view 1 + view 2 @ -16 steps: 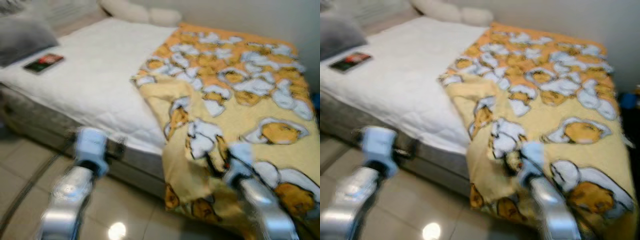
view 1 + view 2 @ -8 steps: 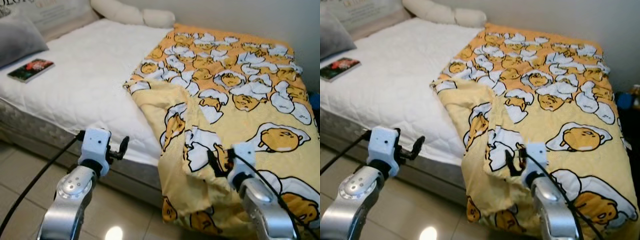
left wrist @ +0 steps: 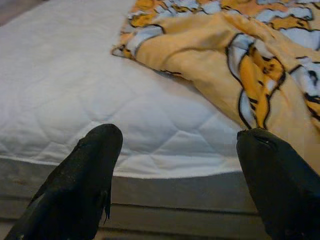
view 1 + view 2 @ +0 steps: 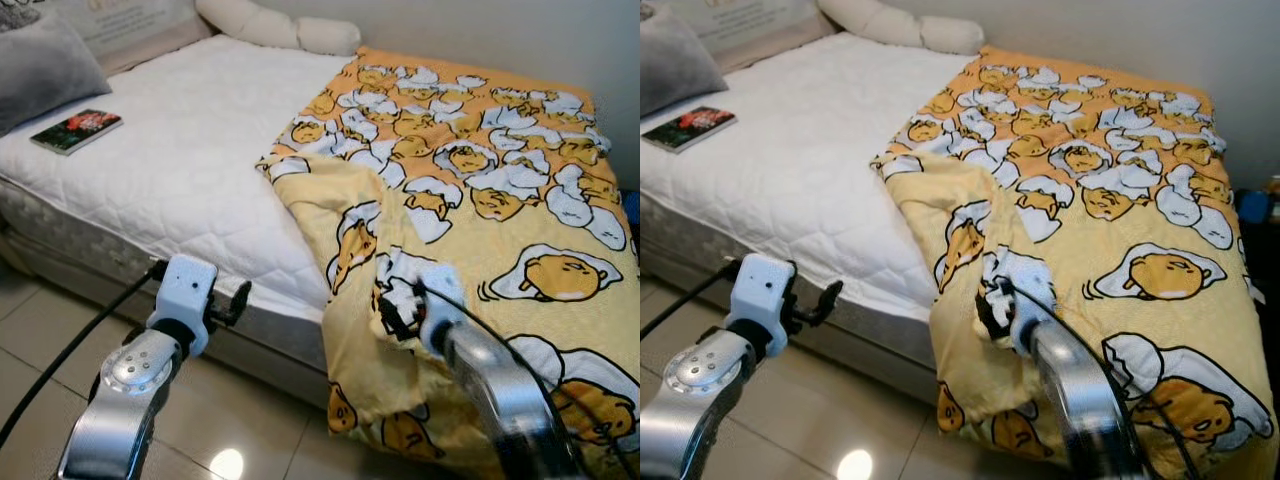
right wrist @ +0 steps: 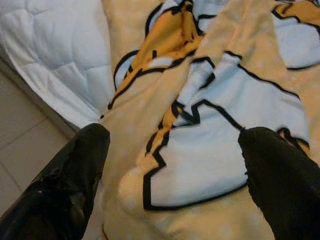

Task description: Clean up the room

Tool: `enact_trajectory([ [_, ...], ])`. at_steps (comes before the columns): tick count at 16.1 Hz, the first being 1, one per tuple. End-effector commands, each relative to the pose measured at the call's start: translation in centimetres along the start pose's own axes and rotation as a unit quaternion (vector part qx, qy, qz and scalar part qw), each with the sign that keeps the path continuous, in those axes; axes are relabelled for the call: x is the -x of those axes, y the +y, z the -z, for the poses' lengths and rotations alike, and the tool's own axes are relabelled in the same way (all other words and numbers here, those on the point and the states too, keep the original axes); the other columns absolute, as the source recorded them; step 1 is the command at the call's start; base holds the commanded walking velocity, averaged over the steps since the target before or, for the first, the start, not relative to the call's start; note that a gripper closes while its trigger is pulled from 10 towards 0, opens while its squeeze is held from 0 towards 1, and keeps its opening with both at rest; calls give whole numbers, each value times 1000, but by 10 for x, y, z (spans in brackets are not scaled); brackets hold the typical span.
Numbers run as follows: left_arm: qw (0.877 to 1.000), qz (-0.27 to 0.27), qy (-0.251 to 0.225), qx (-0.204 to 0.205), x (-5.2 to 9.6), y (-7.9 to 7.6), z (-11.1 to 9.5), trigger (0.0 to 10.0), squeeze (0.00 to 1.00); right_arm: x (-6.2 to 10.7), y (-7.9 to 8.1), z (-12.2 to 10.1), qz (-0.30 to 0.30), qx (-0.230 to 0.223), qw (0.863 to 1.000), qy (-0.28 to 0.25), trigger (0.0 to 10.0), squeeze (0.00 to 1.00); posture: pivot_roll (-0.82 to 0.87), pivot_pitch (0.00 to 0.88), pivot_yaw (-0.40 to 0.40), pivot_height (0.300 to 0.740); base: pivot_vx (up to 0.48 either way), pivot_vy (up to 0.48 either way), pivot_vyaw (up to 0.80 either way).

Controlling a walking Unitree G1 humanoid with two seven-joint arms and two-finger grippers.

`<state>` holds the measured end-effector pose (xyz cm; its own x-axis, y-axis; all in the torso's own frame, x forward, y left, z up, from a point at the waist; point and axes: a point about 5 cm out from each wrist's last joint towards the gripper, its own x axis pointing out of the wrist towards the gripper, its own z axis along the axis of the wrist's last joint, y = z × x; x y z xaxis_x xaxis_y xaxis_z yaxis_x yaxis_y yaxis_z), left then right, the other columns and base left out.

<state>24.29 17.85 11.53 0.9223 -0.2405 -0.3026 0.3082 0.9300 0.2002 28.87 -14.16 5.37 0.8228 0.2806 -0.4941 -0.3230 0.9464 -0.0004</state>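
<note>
I have the bed (image 4: 190, 190) in front of me, its white quilted mattress bare on the half nearer the pillows, and I place everything against it. The yellow blanket (image 4: 480, 200) with the egg-cartoon print covers the bed's other half, spread flat toward the wall and bunched into a fold at the near edge, where it spills over the side toward the tiled floor (image 4: 40, 330). My right gripper (image 5: 175, 150) is over that bunched fold at the bed's near edge, fingers spread wide with the cloth between them but nothing pinched. My left gripper (image 3: 175, 165) hovers just off the bed's side rail, level with the mattress edge, jaws wide apart and holding nothing. A book (image 4: 76, 131) lies flat on the bare mattress near a grey pillow (image 4: 45, 70), well apart from the blanket. A long white bolster (image 4: 280, 28) lies across the bed's far end against the wall.
</note>
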Motion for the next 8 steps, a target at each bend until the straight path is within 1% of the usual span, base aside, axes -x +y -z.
enact_trajectory([
  [1,1000,20,-1,-6,1,-4,-4,10000,0,-3,-3,3,0,7,1000,15,10000,1000,-101,0,-48,740,0,0,0],
  [2,999,38,2,-21,3,-7,-6,10000,0,-10,-4,0,-3,8,1000,17,10000,1000,-95,0,-50,740,0,0,0],
  [5,998,58,3,-18,7,-9,-11,10000,0,-24,-3,-3,-14,14,999,28,10000,1000,-96,0,-41,740,0,0,0],
  [6,997,77,10,-20,8,-11,-13,10000,0,-31,-2,-5,-21,17,999,37,10000,1000,-92,0,-45,740,0,0,0],
  [8,994,107,18,-25,8,-13,-15,10000,0,-37,0,-7,-29,27,998,54,10000,1000,-84,0,-59,740,0,0,0],
])
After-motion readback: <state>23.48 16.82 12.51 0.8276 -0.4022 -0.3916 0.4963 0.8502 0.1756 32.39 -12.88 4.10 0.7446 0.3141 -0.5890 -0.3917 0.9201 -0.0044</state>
